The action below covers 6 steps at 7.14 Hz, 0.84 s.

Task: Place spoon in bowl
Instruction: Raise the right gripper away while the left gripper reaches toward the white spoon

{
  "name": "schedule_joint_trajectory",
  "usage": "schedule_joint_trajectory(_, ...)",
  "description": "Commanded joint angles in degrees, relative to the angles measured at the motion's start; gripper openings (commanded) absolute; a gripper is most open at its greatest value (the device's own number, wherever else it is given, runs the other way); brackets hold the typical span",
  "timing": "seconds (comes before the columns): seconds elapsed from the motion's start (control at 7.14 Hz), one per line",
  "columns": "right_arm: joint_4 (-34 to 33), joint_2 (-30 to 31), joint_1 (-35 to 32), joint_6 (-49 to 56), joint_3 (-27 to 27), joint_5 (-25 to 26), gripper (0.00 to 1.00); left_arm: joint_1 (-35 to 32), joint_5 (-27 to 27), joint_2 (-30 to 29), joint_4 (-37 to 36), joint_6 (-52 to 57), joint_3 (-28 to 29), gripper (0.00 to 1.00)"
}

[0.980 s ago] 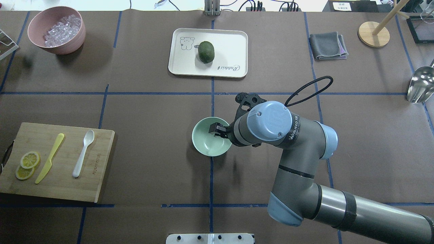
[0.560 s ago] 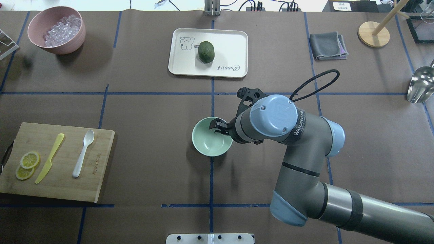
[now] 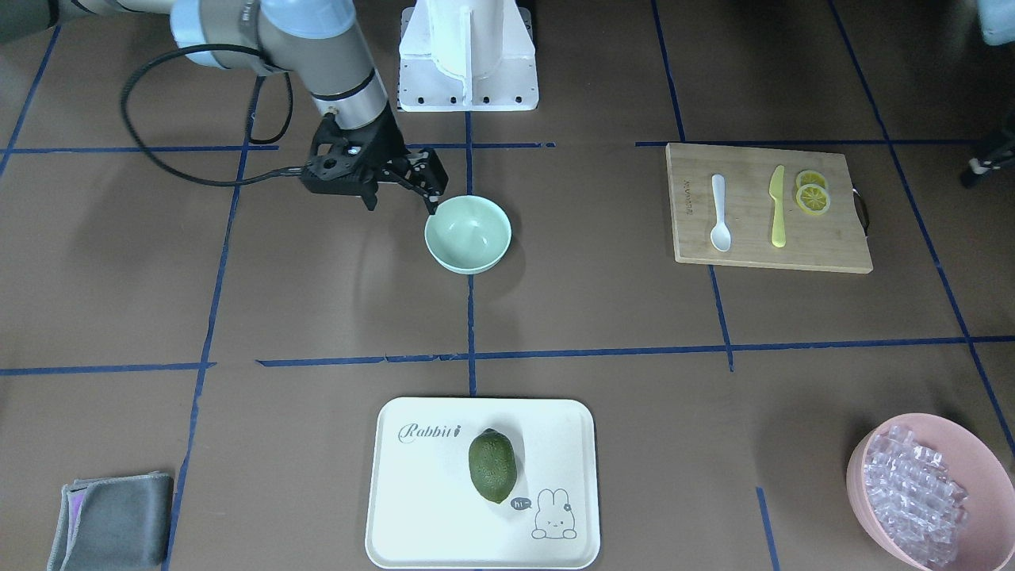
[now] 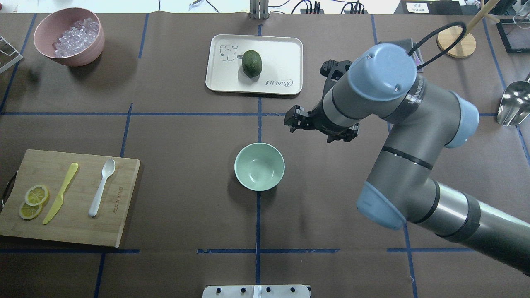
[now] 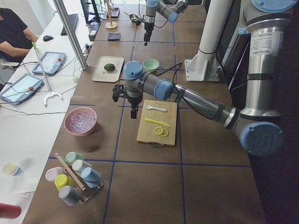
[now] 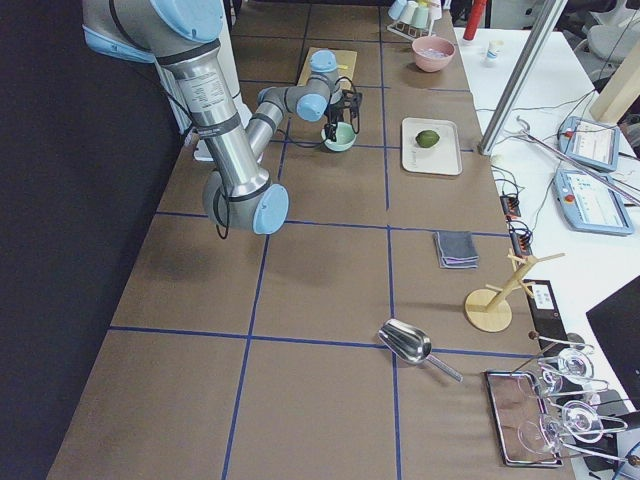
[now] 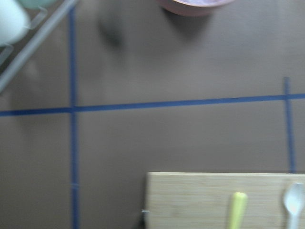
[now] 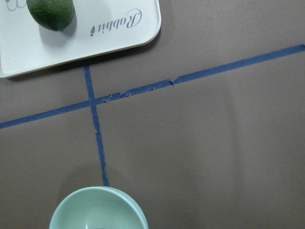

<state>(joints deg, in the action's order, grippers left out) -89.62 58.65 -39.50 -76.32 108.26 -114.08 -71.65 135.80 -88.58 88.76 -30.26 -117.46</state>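
The white spoon point(image 4: 101, 188) lies on the wooden cutting board point(image 4: 120, 215) at the left, scoop toward the far side; it also shows in the front view point(image 3: 718, 212) and at the left wrist view's bottom right point(image 7: 293, 202). The mint-green bowl point(image 4: 259, 166) stands empty at the table's middle point(image 3: 468, 232). My right gripper point(image 3: 400, 202) is open and empty, raised beside the bowl's rim; in the overhead view point(image 4: 296, 120) it is beyond and right of the bowl. My left gripper point(image 5: 134, 112) shows in the exterior left view, beside the board, and at the front view's right edge; I cannot tell its state.
A yellow-green knife point(image 4: 62, 192) and lemon slices point(image 4: 33, 200) share the board. A pink bowl of ice cubes point(image 4: 68, 35) stands far left. A white tray point(image 4: 281, 49) with a green fruit point(image 4: 251, 63) is far centre. A metal scoop point(image 4: 513, 103) lies at the right edge.
My right gripper has left the bowl's rim and moved up and a little away, beyond and right of the bowl. The bowl has stayed in place, and so has the spoon.
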Motion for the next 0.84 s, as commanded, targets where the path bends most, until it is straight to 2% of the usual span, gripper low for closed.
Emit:
schedule_joint_trajectory(0.0,-0.9,4.8,-9.2,15.3,0.2,-6.7,1.00,10.7,-4.6,-0.1,1.2,-14.9,-4.6,1.00)
schedule_joint_trajectory(0.14,-0.6,8.2,-14.2,23.0,0.1,-12.5,1.00,15.1,-9.0,0.4,5.3,-19.6,-4.2,1.00)
schedule_joint_trajectory(0.28,-0.5,11.6,-19.3,30.4,-0.2,-15.5,1.00,20.1,-12.0,0.4,9.6,-25.7,-2.8,1.00)
schedule_joint_trajectory(0.42,-0.6,14.3,-23.3,37.8,-1.1,-17.4,1.00,24.2,-16.1,0.3,16.1,-30.8,0.5,1.00)
schedule_joint_trajectory(0.56,-0.6,15.8,-26.3,42.8,-2.7,-19.1,1.00,27.8,-18.8,-0.2,23.2,-34.0,6.4,1.00)
schedule_joint_trajectory(0.7,-0.6,16.0,-27.8,44.4,-3.5,-19.3,1.00,30.7,-19.7,-0.5,28.0,-37.5,9.1,1.00)
